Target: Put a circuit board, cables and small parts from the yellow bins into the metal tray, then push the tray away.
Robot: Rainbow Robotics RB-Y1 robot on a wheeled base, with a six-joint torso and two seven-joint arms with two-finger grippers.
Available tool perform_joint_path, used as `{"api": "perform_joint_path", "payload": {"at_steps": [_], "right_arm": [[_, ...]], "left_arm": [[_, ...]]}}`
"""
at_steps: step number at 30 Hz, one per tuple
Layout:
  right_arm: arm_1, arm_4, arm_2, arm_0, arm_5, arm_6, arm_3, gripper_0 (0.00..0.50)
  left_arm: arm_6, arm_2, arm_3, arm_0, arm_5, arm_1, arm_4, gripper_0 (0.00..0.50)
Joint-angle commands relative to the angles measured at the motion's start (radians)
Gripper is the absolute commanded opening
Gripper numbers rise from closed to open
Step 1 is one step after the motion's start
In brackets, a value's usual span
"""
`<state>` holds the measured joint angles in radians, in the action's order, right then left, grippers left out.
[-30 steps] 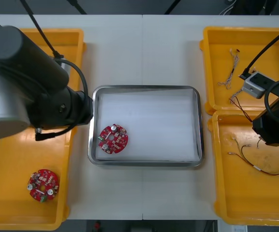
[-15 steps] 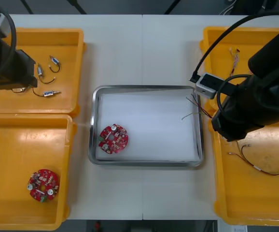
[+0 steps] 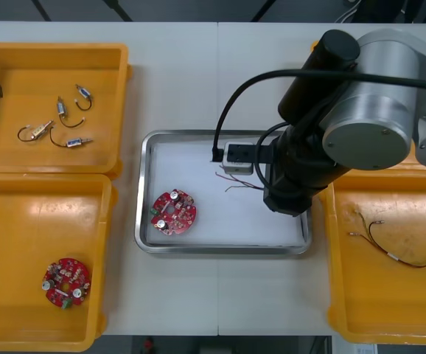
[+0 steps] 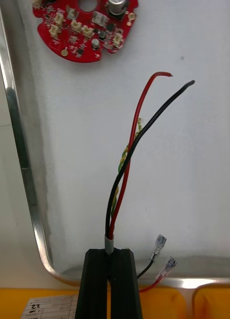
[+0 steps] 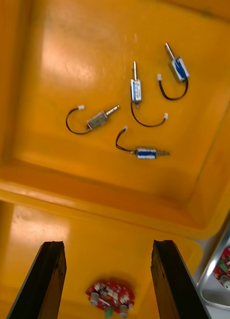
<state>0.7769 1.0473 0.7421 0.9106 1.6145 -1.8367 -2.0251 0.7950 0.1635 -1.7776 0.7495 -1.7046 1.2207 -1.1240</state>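
Between my right gripper's [image 4: 111, 251] fingers, closed tight, sits a cable [image 4: 125, 164]. I am gripping it by its grey sleeve [image 4: 110, 242], and it runs out ahead of my fingertips over the white floor of the metal tray [image 4: 17, 149]. Whether it touches that floor I cannot tell. It is a loose bundle of 1 red strand, 1 black strand and a thin yellow twist between them, with 2 small metal terminals [image 4: 158, 245] trailing back beside my fingers. Farther ahead lies 1 round red circuit board [image 4: 85, 27], already in the tray. So I judge the board step done and the cable step 1 release short. My left gripper [image 5: 107, 244] hangs open over a yellow bin [image 5: 50, 65] holding 4 small metal parts [image 5: 136, 92], untouched. Those and the push are left.
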Motion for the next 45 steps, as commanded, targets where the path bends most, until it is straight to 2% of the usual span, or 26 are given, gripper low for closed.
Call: {"api": "perform_joint_path", "payload": {"at_steps": [1,3,9,18,22,24,25,26,28,30,39,45], "right_arm": [[-0.03,-0.03,0.091,0.034,-0.031,-0.01,0.003,0.0],[-0.036,-0.058,0.137,0.034,-0.035,-0.01,0.005,0.0],[-0.062,-0.151,0.244,0.024,-0.061,0.001,0.012,0.0],[-0.11,-0.248,0.295,-0.001,-0.116,-0.007,0.089,0.0],[-0.113,-0.26,0.295,-0.01,-0.125,-0.007,0.095,0.019],[-0.111,-0.262,0.295,-0.012,-0.127,-0.004,0.095,0.054],[-0.111,-0.263,0.295,-0.013,-0.127,-0.003,0.095,0.131],[-0.111,-0.263,0.295,-0.013,-0.13,-0.003,0.095,0.176],[-0.111,-0.263,0.293,-0.015,-0.142,-0.001,0.095,0.428],[-0.108,-0.263,0.295,-0.015,-0.143,0.004,0.095,0.5],[-0.077,-0.25,0.257,-0.015,-0.137,0.025,0.063,0.5],[-0.034,-0.158,0.158,-0.016,-0.1,0.048,0.037,0.5]], "left_arm": [[0.24,-0.032,0.113,0.039,0.092,0.049,0.03,0.5],[0.306,-0.032,0.178,0.037,0.151,0.042,0.035,0.5],[0.478,0.005,0.262,0.039,0.241,0.039,0.03,0.5],[0.698,0.143,0.29,0.039,0.419,0.026,0.013,0.5],[0.77,0.197,0.297,0.039,0.476,0.003,0.015,0.5],[0.833,0.22,0.314,0.039,0.499,-0.013,0.015,0.5],[0.868,0.231,0.326,0.039,0.507,-0.023,0.015,0.5],[0.886,0.234,0.333,0.039,0.513,-0.027,0.015,0.5],[0.96,0.248,0.362,0.041,0.537,-0.041,0.015,0.5],[1.015,0.252,0.386,0.039,0.546,-0.05,0.015,0.5],[1.176,0.284,0.451,0.041,0.62,-0.089,0.015,0.5],[1.235,0.378,0.457,0.044,0.738,-0.09,0.029,0.5]]}}
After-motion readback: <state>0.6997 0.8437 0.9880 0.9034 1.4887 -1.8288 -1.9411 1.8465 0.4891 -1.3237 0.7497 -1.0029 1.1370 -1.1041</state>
